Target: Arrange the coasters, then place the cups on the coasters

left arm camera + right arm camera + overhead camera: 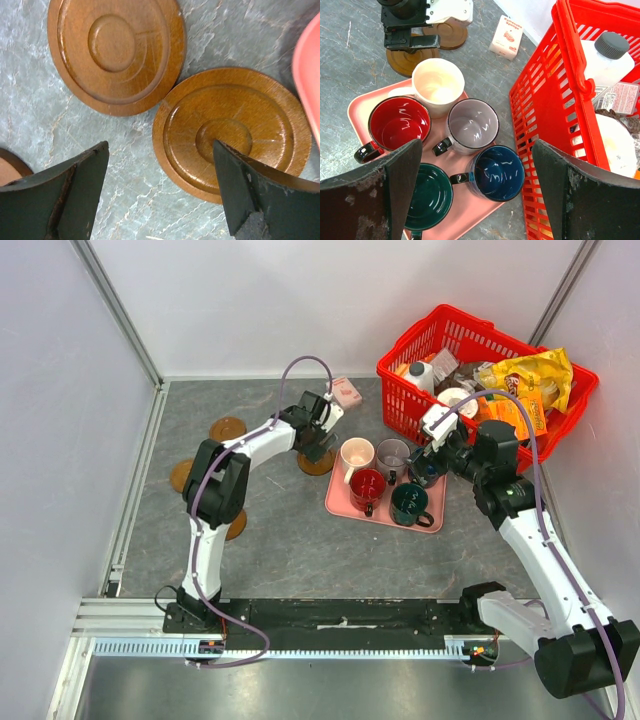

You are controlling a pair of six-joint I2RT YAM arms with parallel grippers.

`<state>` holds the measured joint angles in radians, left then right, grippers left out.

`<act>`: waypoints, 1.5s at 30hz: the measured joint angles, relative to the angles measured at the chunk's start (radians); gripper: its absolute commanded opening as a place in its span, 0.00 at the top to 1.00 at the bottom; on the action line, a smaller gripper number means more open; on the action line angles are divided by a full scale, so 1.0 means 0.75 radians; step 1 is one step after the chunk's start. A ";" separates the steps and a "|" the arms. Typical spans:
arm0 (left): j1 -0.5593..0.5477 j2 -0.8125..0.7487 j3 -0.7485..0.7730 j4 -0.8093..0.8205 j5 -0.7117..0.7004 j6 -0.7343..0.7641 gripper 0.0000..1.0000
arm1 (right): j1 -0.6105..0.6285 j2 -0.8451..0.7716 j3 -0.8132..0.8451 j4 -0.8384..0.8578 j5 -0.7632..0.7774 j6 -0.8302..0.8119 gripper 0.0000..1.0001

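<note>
**Both grippers wide open, nothing held**

In the left wrist view the left gripper (160, 200) is hovering over the table with its jaws spread, gripping nothing; the nearer coaster (232, 132) is lying flat at centre right, its lower edge passing behind the right-hand finger (250, 200), so it is sitting mostly to that side of the gap; the farther coaster (116, 50) is lying in the upper left, just beside the first.

In the right wrist view the right gripper (475, 200) is hanging with its jaws equally wide above the pink tray (360, 105); the green cup (427, 197) and the navy cup (496, 172) are showing between its fingers at lower centre; the red cup (399, 125) and the grey cup (472, 125) are standing behind them; the cream cup (438, 85) is standing farther up; the red basket (540, 100) is filling the right side.
</note>
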<state>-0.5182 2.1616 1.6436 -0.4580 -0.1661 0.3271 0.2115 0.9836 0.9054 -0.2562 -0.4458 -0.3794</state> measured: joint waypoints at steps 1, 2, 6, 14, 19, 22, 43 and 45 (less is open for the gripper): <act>0.002 0.001 -0.002 -0.002 -0.006 -0.001 0.10 | 0.000 0.000 0.000 0.000 0.000 -0.001 0.02; 0.003 0.001 -0.005 -0.001 -0.011 -0.001 0.10 | 0.000 0.000 0.000 0.000 0.000 -0.002 0.02; 0.003 -0.060 -0.110 0.062 -0.017 0.002 0.10 | 0.000 0.000 0.000 0.000 0.000 -0.008 0.02; 0.003 -0.337 -0.522 0.184 -0.015 0.025 0.10 | 0.000 0.000 0.000 0.000 -0.001 -0.009 0.02; 0.004 -0.519 -0.774 0.264 0.004 0.040 0.10 | 0.000 0.000 0.000 -0.001 -0.002 -0.009 0.02; 0.008 -0.621 -0.910 0.324 0.024 0.046 0.10 | 0.000 0.000 0.000 0.000 -0.003 -0.009 0.02; 0.010 -0.887 -1.177 0.299 0.172 0.071 0.11 | 0.000 0.000 0.000 0.000 -0.017 0.007 0.02; 0.010 -0.894 -1.183 0.294 0.195 0.073 0.11 | 0.000 0.001 0.000 0.000 -0.019 0.008 0.02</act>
<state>-0.5110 1.4910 0.7563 -0.2375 -0.0200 0.3817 0.2115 0.9840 0.9054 -0.2562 -0.4599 -0.3733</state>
